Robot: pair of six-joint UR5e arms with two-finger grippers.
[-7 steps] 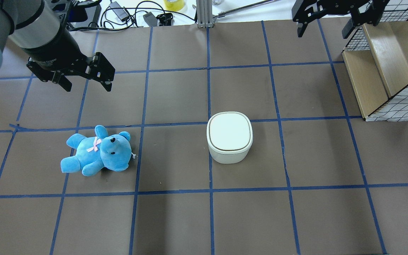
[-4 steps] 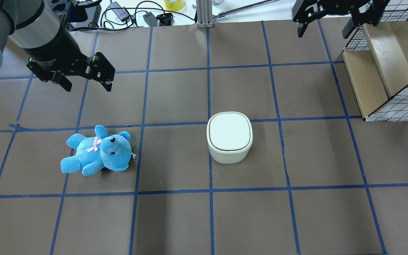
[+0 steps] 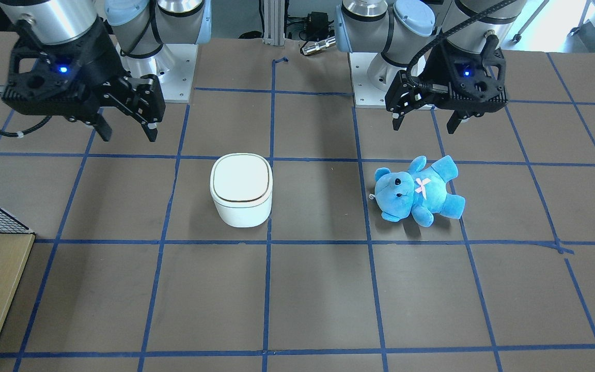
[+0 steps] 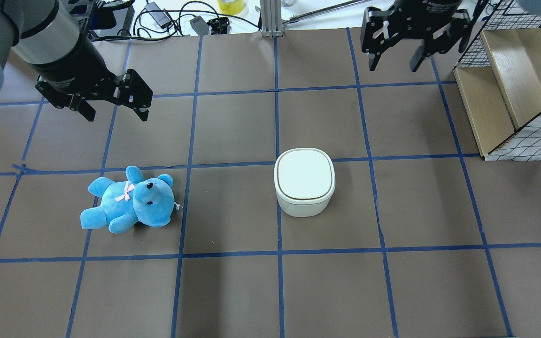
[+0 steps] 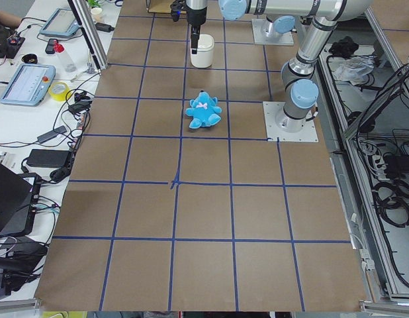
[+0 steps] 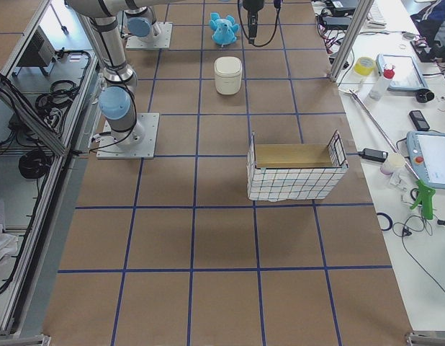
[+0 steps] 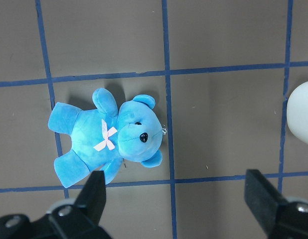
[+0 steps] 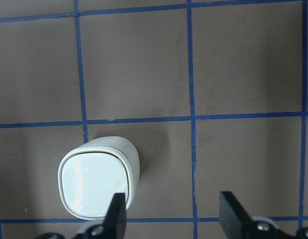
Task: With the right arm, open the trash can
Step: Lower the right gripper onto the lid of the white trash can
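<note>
The white trash can (image 4: pixel 304 182) stands with its lid shut near the table's middle; it also shows in the front view (image 3: pixel 241 188) and the right wrist view (image 8: pixel 96 183). My right gripper (image 4: pixel 392 63) is open and empty, held above the table beyond the can and to its right, not touching it. It shows at the front view's left (image 3: pixel 128 135) and in its own wrist view (image 8: pixel 175 214). My left gripper (image 4: pixel 116 114) is open and empty, hovering beyond the blue teddy bear (image 4: pixel 129 199).
The teddy bear (image 7: pixel 111 137) lies on its back left of the can. A wood-and-wire shelf box (image 4: pixel 510 94) stands at the far right, close to the right arm. Cables and tape lie along the far table edge (image 4: pixel 181 19).
My right gripper has moved left and toward the can, away from the shelf box. The left arm, bear and can have not moved.
</note>
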